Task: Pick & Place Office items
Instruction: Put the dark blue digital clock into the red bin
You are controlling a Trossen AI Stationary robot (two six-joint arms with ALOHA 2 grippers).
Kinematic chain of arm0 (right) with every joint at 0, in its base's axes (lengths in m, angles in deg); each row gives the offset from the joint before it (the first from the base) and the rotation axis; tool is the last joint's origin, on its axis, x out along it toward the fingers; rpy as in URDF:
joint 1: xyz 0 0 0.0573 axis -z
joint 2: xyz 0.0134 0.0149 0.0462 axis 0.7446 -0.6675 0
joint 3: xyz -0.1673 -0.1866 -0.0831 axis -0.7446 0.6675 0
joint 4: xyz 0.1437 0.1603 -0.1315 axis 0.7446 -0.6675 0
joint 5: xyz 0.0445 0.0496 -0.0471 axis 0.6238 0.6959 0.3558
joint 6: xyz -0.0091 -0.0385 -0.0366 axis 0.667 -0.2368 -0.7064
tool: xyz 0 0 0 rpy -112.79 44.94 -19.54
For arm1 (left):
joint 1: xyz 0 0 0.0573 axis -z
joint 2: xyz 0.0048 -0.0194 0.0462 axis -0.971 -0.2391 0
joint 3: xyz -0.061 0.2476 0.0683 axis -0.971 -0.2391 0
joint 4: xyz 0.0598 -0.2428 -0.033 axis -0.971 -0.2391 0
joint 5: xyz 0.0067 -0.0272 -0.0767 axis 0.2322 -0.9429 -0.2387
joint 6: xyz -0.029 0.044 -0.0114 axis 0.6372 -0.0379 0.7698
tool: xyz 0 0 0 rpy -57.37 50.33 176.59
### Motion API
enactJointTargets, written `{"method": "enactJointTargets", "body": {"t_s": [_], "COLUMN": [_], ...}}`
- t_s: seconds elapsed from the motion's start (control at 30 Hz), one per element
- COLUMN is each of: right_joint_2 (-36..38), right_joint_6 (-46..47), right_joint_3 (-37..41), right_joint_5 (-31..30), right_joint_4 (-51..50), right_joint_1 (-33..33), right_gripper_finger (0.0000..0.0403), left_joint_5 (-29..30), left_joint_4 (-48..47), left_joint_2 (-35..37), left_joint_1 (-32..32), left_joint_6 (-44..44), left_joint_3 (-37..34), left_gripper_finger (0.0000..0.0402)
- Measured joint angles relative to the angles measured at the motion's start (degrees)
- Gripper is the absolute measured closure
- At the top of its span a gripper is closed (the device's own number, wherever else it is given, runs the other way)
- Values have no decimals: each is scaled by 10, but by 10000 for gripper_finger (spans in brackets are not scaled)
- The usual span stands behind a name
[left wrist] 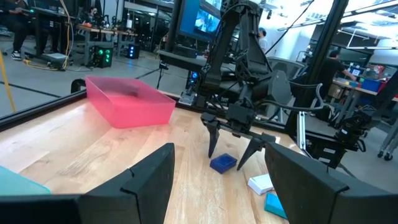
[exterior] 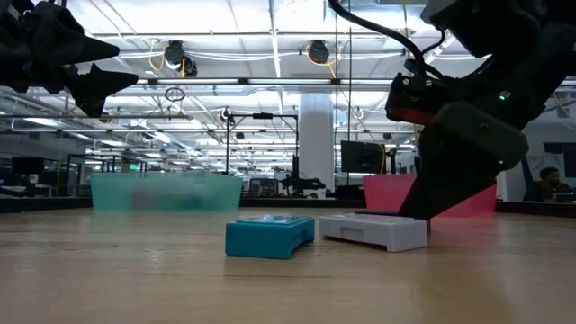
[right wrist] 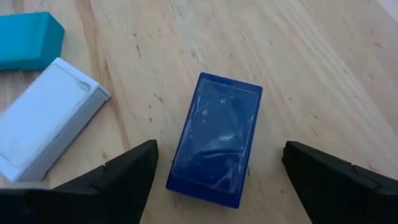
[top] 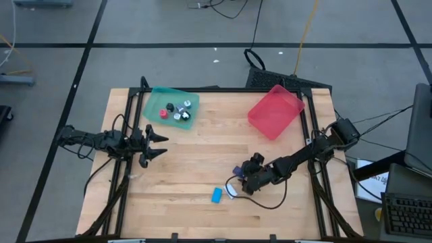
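A dark blue block (right wrist: 217,146) lies flat on the wooden table, between the open fingers of my right gripper (right wrist: 217,177), which hovers above it without touching; it also shows in the left wrist view (left wrist: 222,163). A white block (right wrist: 46,124) and a bright blue block (top: 217,195) lie beside it toward the table's left. Several small pieces lie in the teal tray (top: 154,102) at the far left. My left gripper (top: 158,143) is open and empty, held above the table at its left side.
An empty red tray (top: 275,111) stands at the far right of the table. Bare wood lies in the table's middle between the two arms. Cables run beside my right arm (top: 297,160).
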Motion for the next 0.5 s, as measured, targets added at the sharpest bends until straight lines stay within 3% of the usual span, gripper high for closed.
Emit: {"method": "enactJointTargets", "body": {"t_s": [0.5], "right_joint_2": [0], "right_joint_6": [-13], "right_joint_3": [0], "right_joint_5": [-1], "right_joint_4": [-3], "right_joint_1": [0], "right_gripper_finger": [191], "left_joint_5": [0], "left_joint_4": [0], "left_joint_2": [0], "left_joint_1": [0], "left_joint_6": [0], "left_joint_3": [0], "left_gripper_finger": [149]}}
